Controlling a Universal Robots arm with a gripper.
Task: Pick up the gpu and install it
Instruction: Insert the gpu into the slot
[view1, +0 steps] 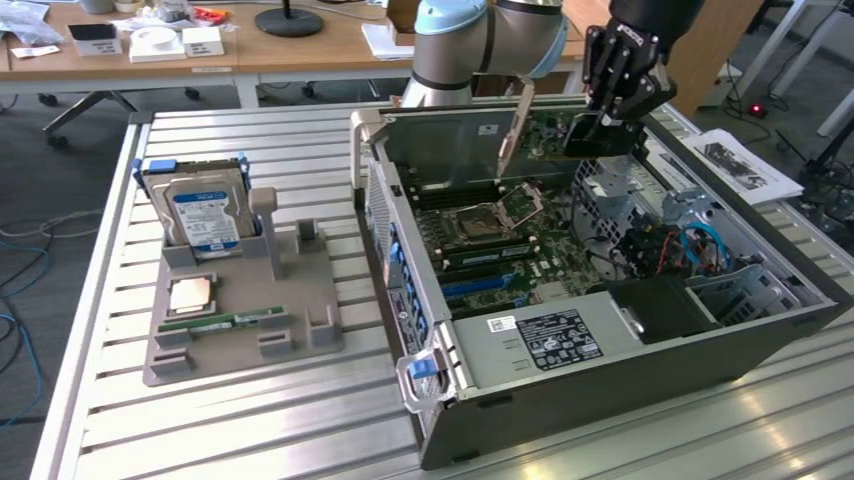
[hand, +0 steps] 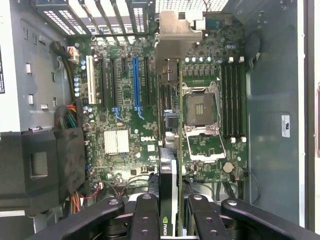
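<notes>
The gpu (hand: 166, 167) shows edge-on in the wrist view, a thin card with a dark cooler and a silver bracket (hand: 175, 35) at its far end. My gripper (hand: 172, 216) is shut on it, with black fingers (hand: 145, 212) on either side. In the exterior view the gripper (view1: 597, 125) hangs over the back of the open computer case (view1: 601, 350), with the dark gpu (view1: 593, 138) below its fingers. The card hovers above the motherboard (hand: 125, 142), between the blue slot (hand: 135, 82) and the CPU socket (hand: 202, 120), apart from the board.
A grey holder (view1: 240, 330) on the slatted table at the exterior view's left carries a hard drive (view1: 200, 215), a CPU chip (view1: 191, 293) and a green memory stick (view1: 227, 322). Case walls, a drive cage (view1: 674, 215) and cables (view1: 694, 245) surround the board.
</notes>
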